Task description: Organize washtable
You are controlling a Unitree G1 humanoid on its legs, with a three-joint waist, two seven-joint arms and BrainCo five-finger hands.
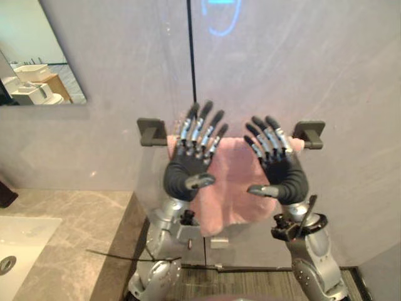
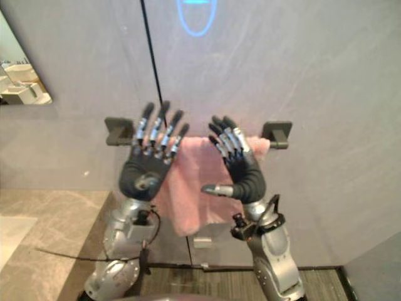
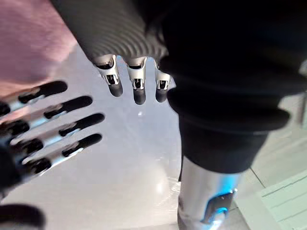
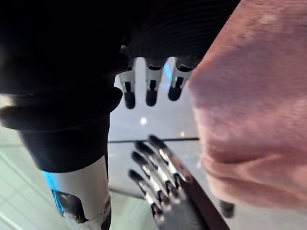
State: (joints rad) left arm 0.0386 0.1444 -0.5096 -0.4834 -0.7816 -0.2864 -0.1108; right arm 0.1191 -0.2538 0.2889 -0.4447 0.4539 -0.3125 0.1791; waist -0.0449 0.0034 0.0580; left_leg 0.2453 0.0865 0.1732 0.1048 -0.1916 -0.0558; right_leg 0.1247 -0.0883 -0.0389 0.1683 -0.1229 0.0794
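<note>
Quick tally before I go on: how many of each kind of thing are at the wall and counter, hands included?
pink towel: 1
rail brackets: 2
mirror: 1
sink: 1
Open hands, left hand and right hand: 2
Total: 7

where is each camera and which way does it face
Left eye view: on the head, facing a grey wall; left robot hand and right robot hand open before a pink fabric towel.
Right eye view: beside it, same scene.
Left wrist view: wrist-mounted, past own fingers to right robot hand, towel.
Right wrist view: likewise, to left robot hand, towel.
</note>
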